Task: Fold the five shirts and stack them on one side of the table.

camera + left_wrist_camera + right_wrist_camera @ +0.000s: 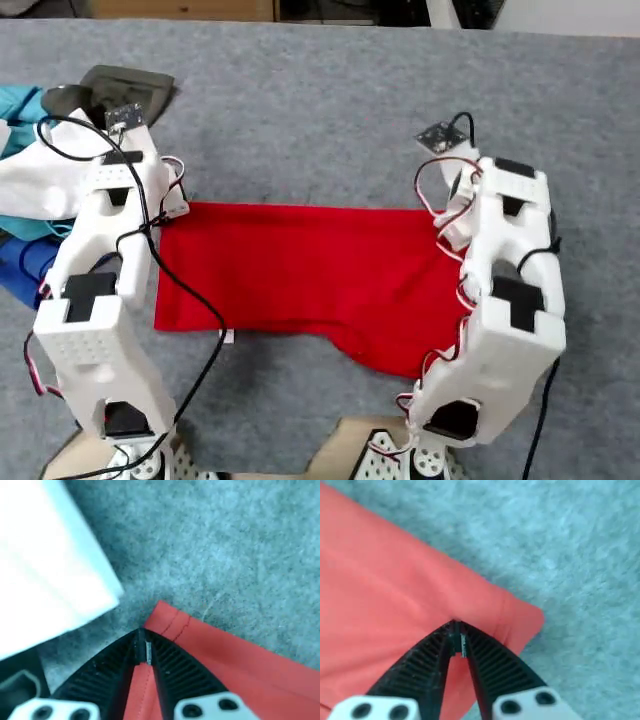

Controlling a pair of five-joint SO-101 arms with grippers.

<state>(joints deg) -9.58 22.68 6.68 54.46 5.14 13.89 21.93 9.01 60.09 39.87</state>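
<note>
L claw: my left gripper [143, 652] is clenched, ribbed black fingers [107, 672] pinched tip to tip w/ red cloth caught between them.
L grip spot: corner of the red shirt [240, 670], right by the stitched hem; the corner tip pokes out just past my fingertips.
R claw: my right gripper [457, 642] is also clenched on the same shirt, tips closed over a fold near its other far corner.
R grip spot: the rounded corner sticks out beside my fingers, cloth lying on the felt around it.
Red shirt: in the high view it lies flat as a wide band across the table betw. my two arms. Far edge runs straight, near edge sags lower toward my right arm [500, 270].
L arm: my left arm [100, 260] stands along the shirt's left end, wrist over the far left corner.
White shirt [40, 180]: just beside my left claw, apart from the red corner w/ a strip of felt betw. them.
Pile: the white one lies over a teal shirt [15, 105] and a blue shirt [20, 265] at the table's left edge. A dark grey garment [125, 88] sits just beyond, on the far side.
Table [330, 110]: grey felt top.
Near edge: cardboard sheet [345, 440] under my arm bases.
</note>
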